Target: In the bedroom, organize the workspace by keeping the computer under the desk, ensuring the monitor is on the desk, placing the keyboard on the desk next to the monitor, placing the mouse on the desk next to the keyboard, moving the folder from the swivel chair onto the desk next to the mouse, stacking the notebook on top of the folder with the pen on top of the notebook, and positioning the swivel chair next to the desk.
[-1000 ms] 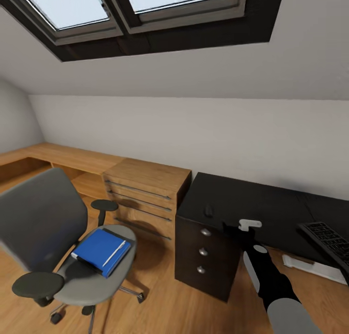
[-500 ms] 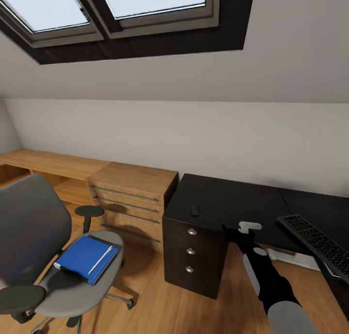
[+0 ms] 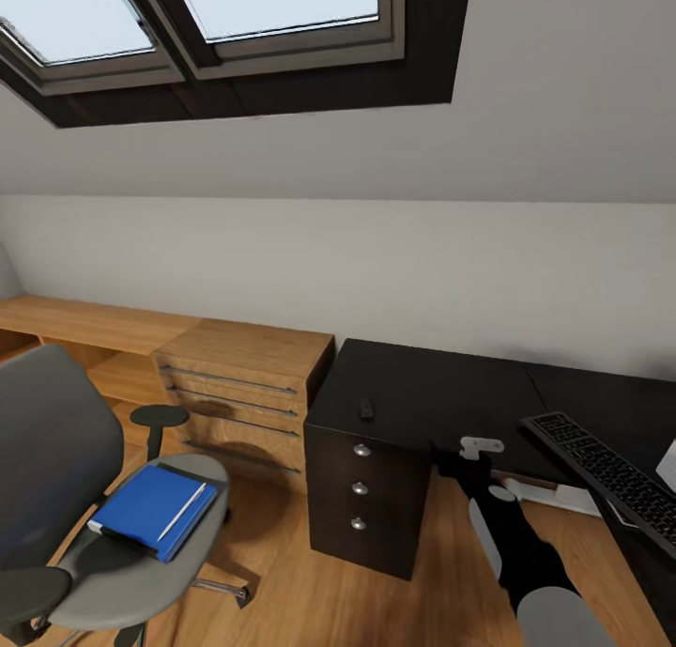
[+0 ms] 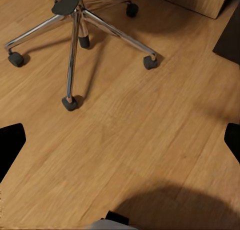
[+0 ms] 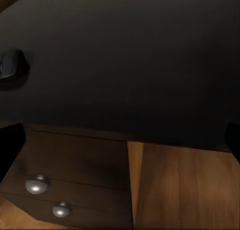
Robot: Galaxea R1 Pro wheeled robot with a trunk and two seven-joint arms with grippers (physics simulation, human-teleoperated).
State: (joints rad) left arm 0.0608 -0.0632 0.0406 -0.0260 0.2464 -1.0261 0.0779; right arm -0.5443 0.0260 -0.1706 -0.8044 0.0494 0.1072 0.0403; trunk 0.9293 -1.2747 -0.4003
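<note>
Folder [image 3: 145,509], flat bright blue, lies on grey swivel chair [image 3: 66,497]; transfer to glossy black bench [image 3: 441,389] judged pending. Right end effector [image 3: 469,454] hovers, its jaws spread, empty; left end effector [image 4: 120,140] likewise spread. Next: approach chair, grasp folder.

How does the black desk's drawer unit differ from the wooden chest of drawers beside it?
The desk's drawer unit is glossy black with round silver knobs, while the wooden chest is light wood with long bar handles. The black unit's top carries the mouse; the chest's top does not. The black unit stands no taller. Both stand on the wooden floor, side by side.
</note>
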